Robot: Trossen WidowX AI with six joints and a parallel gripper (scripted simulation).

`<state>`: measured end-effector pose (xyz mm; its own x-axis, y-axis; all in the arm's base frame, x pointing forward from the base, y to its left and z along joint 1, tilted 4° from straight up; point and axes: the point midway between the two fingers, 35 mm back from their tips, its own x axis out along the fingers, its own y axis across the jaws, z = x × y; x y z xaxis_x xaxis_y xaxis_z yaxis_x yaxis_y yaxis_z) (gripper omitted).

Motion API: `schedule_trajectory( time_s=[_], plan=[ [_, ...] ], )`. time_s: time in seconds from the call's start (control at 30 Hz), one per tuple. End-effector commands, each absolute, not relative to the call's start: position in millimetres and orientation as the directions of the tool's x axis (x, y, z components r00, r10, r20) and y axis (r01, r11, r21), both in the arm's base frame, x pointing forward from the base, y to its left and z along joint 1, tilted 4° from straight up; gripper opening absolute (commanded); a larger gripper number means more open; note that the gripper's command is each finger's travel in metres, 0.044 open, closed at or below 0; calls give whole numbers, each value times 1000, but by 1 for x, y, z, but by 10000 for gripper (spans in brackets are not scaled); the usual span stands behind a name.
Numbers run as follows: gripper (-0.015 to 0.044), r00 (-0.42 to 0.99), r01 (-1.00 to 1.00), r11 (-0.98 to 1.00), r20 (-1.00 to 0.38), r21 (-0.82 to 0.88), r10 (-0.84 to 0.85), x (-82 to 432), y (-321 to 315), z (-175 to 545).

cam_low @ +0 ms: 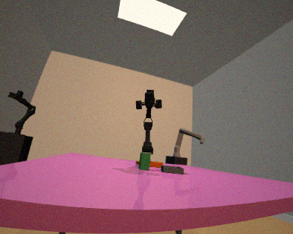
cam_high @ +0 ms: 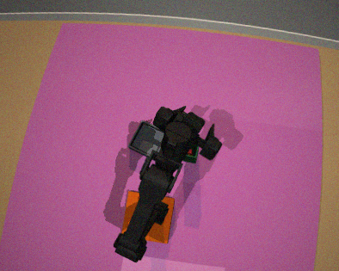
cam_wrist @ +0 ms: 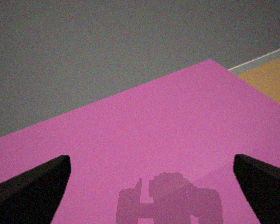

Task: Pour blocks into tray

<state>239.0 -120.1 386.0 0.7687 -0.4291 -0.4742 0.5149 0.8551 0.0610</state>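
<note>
In the wrist view, the lower left and lower right corners are taken up by the fingers of the gripper [cam_high: 195,128] [cam_low: 149,104] [cam_wrist: 152,157], which are spread wide; nothing is gripped. The table [cam_high: 247,89] [cam_low: 94,185] [cam_wrist: 150,110] is seen beyond them, marked by the arm's shadow at bottom centre. In the exterior view, the green cup [cam_high: 192,157] [cam_low: 145,161] is stood upright below centre, its long axis vertical and its mouth upward (something red is glimpsed inside from above). Just right of it, the shallow tray [cam_high: 138,150] [cam_low: 172,169] is laid flat. Farther back, an orange plate [cam_high: 168,231] [cam_low: 155,164] is partly hidden by the cup.
</note>
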Motion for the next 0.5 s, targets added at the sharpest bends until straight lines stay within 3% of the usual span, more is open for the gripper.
schedule_trajectory(
  time_s=[0.0,0.47],
  plan=[
    [440,773,487,872,-486,45,-407,235,-123,368],
    [440,791,390,921,-512,2,-334,217,-131,294]
  ],
)
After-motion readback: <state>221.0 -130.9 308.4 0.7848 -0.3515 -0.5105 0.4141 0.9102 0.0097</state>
